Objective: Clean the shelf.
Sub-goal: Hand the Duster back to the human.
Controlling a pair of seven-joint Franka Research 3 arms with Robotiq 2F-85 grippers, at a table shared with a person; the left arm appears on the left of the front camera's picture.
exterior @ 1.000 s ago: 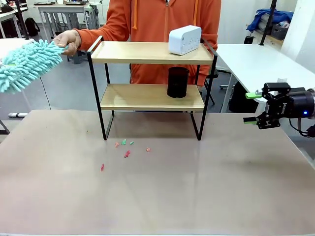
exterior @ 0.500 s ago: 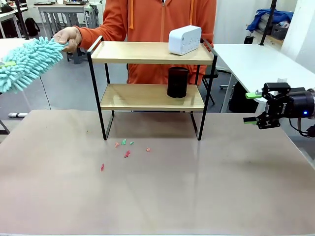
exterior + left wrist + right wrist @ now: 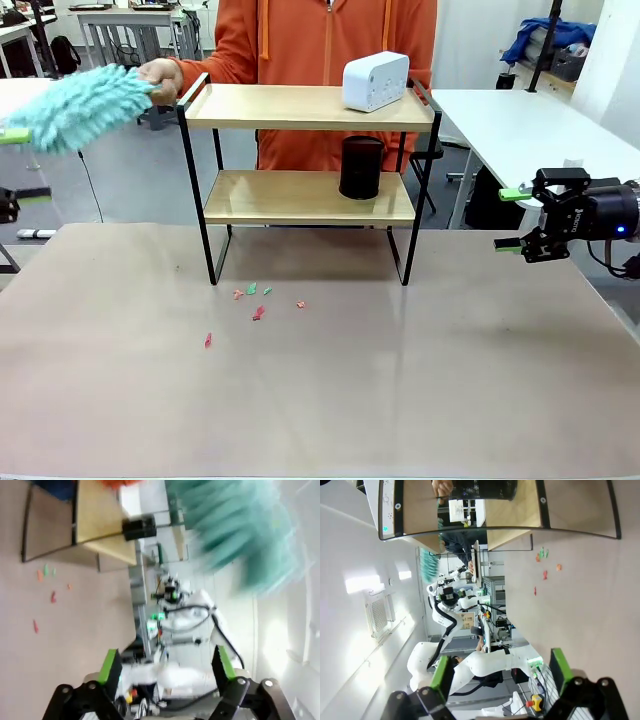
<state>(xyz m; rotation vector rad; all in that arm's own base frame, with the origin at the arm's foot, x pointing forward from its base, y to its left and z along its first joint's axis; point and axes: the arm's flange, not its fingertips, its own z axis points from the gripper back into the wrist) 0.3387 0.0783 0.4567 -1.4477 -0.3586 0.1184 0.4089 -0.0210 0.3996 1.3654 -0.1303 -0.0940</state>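
The shelf (image 3: pixel 300 107) stands at the table's far middle, with a white box (image 3: pixel 375 80) on its top board and a black cup (image 3: pixel 361 167) on the lower one. A person's hand (image 3: pixel 160 75) holds a teal fluffy duster (image 3: pixel 80 105) just left of the shelf's top. My left gripper (image 3: pixel 22 165) is open at the picture's left edge, under the duster's tip. In the left wrist view the blurred duster (image 3: pixel 240 530) lies beyond the open left gripper (image 3: pixel 166 665), nothing between its fingers. My right gripper (image 3: pixel 512 219) hangs open to the shelf's right.
Small red and green scraps (image 3: pixel 255 300) lie on the brown table (image 3: pixel 320 400) in front of the shelf's left legs. A white table (image 3: pixel 520 120) stands behind my right arm. The right wrist view looks across the table at the shelf (image 3: pixel 510 530) and scraps (image 3: pixel 542 560).
The person has swung the duster up and to the right, nearer the shelf's top. My left gripper has come slightly into view at the left edge. The right arm is still.
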